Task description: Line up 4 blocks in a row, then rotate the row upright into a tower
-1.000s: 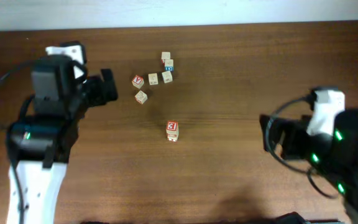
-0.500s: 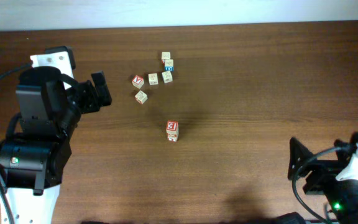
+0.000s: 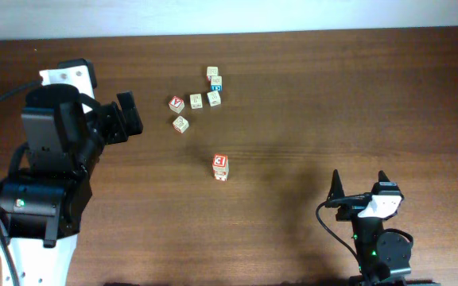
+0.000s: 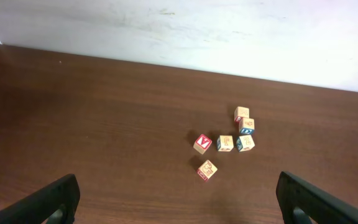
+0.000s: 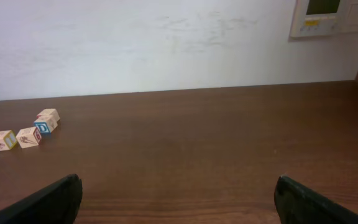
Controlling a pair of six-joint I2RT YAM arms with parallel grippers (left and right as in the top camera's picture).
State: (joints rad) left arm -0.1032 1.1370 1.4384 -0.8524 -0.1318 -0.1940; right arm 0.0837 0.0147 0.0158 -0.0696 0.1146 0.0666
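Note:
Several small pale wooden blocks lie clustered at the table's back middle: one at the top [image 3: 212,72], two side by side [image 3: 196,101] [image 3: 213,98], and one lower left [image 3: 180,124]. A block with a red face and white character [image 3: 220,161] stands apart nearer the middle, on top of another cube. My left gripper [image 3: 131,113] is open, left of the cluster and pointing at it; its wrist view shows the nearest block [image 4: 207,170] ahead of the open left gripper [image 4: 182,202]. My right gripper [image 3: 359,179] is open at the front right with nothing between its fingers, as the right wrist view of it [image 5: 179,205] also shows.
A cube with a red tick face [image 3: 176,103] and a blue-sided cube [image 3: 215,83] sit within the cluster. A white wall [image 5: 166,43] runs behind the table's far edge. Bare wood lies between the right gripper and the blocks.
The right arm has pulled back from the right middle to the front edge of the table. The left arm shifted slightly left, then stayed still. The blocks have not moved.

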